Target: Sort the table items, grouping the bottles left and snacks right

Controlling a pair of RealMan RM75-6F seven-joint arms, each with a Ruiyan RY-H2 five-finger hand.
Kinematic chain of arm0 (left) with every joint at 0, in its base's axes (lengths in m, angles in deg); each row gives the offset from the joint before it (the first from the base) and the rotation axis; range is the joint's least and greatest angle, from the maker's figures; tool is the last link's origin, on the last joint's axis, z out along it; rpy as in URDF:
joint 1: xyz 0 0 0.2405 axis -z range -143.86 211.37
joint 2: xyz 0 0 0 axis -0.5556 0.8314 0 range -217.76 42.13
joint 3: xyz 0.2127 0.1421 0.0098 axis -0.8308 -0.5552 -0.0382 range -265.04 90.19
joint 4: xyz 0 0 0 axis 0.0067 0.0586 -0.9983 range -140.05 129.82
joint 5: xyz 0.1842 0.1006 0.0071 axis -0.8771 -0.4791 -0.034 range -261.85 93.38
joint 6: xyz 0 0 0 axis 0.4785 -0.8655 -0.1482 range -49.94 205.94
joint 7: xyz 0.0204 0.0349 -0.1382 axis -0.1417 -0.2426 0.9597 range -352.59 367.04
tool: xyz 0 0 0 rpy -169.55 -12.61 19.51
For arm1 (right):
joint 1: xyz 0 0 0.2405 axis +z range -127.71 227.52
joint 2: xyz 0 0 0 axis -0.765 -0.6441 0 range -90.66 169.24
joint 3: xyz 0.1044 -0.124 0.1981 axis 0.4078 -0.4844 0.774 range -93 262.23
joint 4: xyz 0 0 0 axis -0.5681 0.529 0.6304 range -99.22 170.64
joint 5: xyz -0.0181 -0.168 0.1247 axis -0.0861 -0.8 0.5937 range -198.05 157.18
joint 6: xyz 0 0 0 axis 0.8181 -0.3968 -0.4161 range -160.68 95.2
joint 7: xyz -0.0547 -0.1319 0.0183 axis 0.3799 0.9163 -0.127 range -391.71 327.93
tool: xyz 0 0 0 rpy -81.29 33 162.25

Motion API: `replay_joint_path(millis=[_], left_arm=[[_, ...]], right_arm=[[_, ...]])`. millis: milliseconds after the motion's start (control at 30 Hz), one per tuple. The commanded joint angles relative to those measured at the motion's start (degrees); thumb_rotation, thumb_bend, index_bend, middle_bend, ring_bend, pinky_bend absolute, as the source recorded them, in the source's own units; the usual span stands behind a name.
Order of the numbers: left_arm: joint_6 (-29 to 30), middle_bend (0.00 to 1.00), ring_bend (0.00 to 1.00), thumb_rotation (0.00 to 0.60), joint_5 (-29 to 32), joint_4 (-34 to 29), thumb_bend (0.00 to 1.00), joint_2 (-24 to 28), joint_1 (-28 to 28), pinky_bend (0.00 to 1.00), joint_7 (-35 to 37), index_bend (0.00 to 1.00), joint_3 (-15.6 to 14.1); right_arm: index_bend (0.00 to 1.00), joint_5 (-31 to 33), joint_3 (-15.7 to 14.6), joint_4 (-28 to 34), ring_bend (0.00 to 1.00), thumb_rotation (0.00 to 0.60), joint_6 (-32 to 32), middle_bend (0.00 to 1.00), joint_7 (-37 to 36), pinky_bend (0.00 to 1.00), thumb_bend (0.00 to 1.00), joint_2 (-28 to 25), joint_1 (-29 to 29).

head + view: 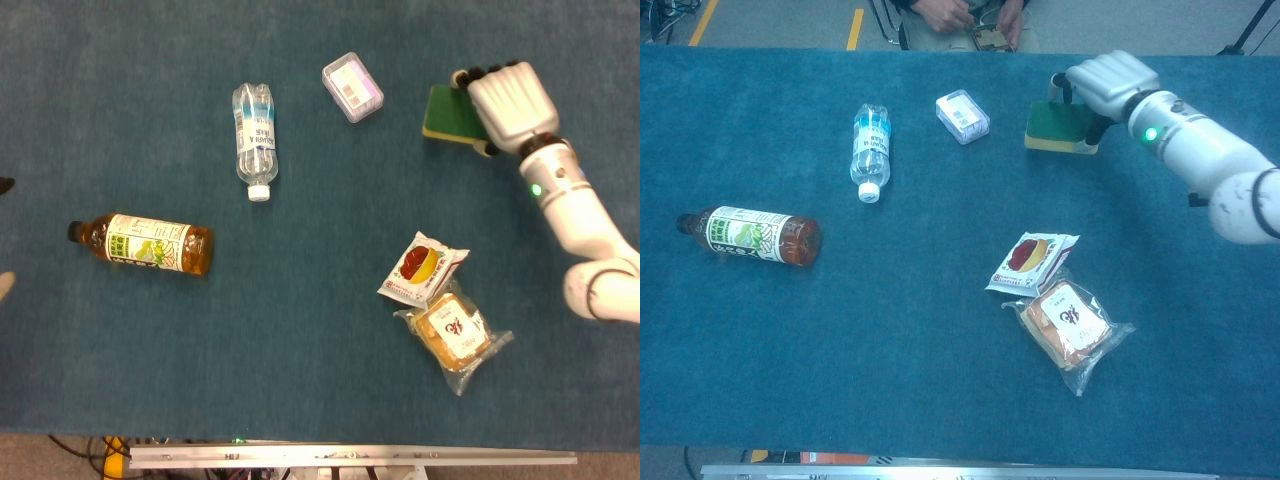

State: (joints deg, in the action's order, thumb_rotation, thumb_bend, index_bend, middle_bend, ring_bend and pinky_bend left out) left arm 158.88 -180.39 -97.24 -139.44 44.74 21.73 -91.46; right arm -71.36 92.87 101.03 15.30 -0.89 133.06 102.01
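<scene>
— What's in the fingers?
— The right hand (512, 103) grips the green sponge (447, 116), upper right of the frame.
— How far along?
— Water bottle (254, 140) and tea bottle (143, 244) lie left, snack packets (440, 305) lower right; clear box (352, 87) remains mid-top, I'd judge.

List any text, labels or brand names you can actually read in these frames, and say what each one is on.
None can be read with confidence.
Water bottle: blue and white label, print too small.
Tea bottle: green and white label, blurred.
Clear box: purple label, unreadable.
Red and yellow snack packet: small print, blurred.
Wrapped bread: one dark brush-style character on a white patch, not identifiable.
Sponge in the right hand: no print visible.
</scene>
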Motion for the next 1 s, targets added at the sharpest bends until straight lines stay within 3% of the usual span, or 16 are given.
replay_joint_path(millis=[33,200,367,433,700,833,1000], left_arm=[[0.20,0.14,0.07,0.600,0.26,0.24,0.26,-0.08,-0.16,0.21,0.17,0.08,0.11],[-0.18,0.14,0.07,0.600,1.06,0.49,0.26,-0.16,0.02,0.21,0.29,0.08,0.54],[-0.93,0.14,0.07,0.600,1.72,0.72,0.26,-0.17,0.56,0.21,0.80,0.08,1.06],[-1.39,0.14,0.07,0.600,1.82,0.83,0.26,-0.15,0.88,0.21,0.99,0.08,1.18],[-4.18,0.13,0.07,0.600,0.77,1.12,0.26,0.27,3.38,0.20,1.39,0.08,1.62],[-7.54,0.13,0.07,0.600,-1.38,1.83,0.26,0.77,6.01,0.19,1.37,0.08,1.14],[-10.84,0.14,0.07,0.600,-3.14,2.37,0.26,-0.15,9.41,0.19,0.04,0.08,1.56]], right_arm=[[0.28,2.53,1.53,-3.19,0.37,0.600,-1.82,0.37,1.94,0.40,0.13,2.87,1.81],[0.26,4.75,3.02,-6.40,0.29,0.600,-2.96,0.31,3.18,0.40,0.13,5.85,3.44],[0.04,3.65,3.02,-4.78,0.18,0.600,-1.84,0.19,3.18,0.35,0.13,5.66,3.21],[0.00,3.19,3.04,-3.06,0.17,0.600,-1.18,0.17,2.77,0.34,0.13,4.70,2.67],[0.00,-2.17,2.06,14.47,0.17,0.600,5.22,0.17,-0.73,0.34,0.13,-6.50,-2.74],[0.00,-6.13,-0.30,25.31,0.17,0.600,7.77,0.17,-2.13,0.34,0.13,-14.48,-6.32],[0.00,-15.98,-4.00,36.23,0.17,0.600,14.70,0.20,-6.35,0.34,0.13,-23.42,-12.56]])
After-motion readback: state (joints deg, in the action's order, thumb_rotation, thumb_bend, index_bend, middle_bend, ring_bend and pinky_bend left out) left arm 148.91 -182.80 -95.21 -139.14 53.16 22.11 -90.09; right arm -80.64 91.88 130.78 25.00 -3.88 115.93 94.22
